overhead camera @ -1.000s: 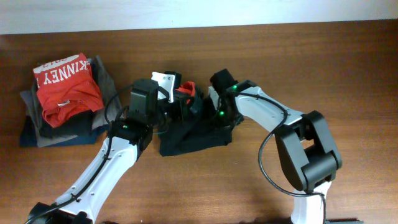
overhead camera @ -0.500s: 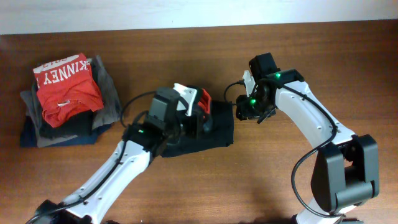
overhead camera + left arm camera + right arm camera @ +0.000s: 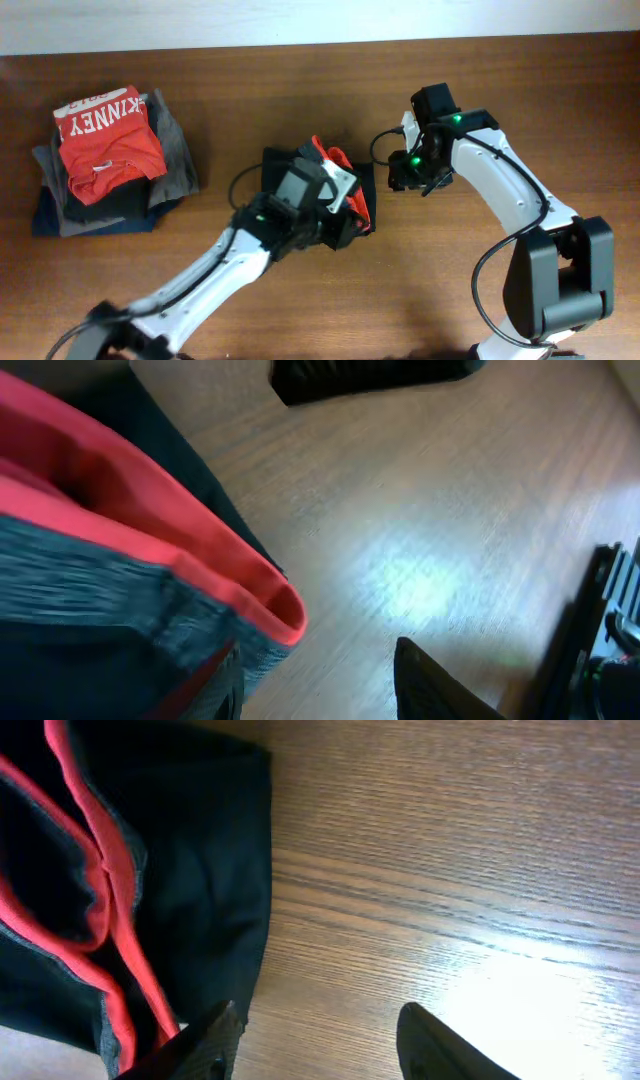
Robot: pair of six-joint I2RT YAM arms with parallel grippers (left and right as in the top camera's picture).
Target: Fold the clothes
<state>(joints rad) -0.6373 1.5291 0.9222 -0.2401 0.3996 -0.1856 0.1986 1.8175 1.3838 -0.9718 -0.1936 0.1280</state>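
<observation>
The black pants (image 3: pixel 283 162) lie bunched in a compact fold at the table's middle, with the red-edged grey waistband (image 3: pixel 333 158) turned up on top. My left gripper (image 3: pixel 350 210) hovers over the fold's right part. In the left wrist view the heathered waistband (image 3: pixel 120 590) fills the left side, and the jaws (image 3: pixel 330 695) stand wide apart over bare wood. My right gripper (image 3: pixel 400 180) is open and empty just right of the pants. In the right wrist view its jaws (image 3: pixel 320 1045) are over wood, with the pants (image 3: pixel 200 870) at the left.
A pile of folded grey and navy garments topped by the red KINNEY T-shirt (image 3: pixel 105 140) sits at the far left. The brown wooden table (image 3: pixel 520 80) runs to a pale wall at the back edge.
My left gripper has swept to the right across the pants, bringing the waistband over with it. My right gripper let go of the pants and drew back to the right.
</observation>
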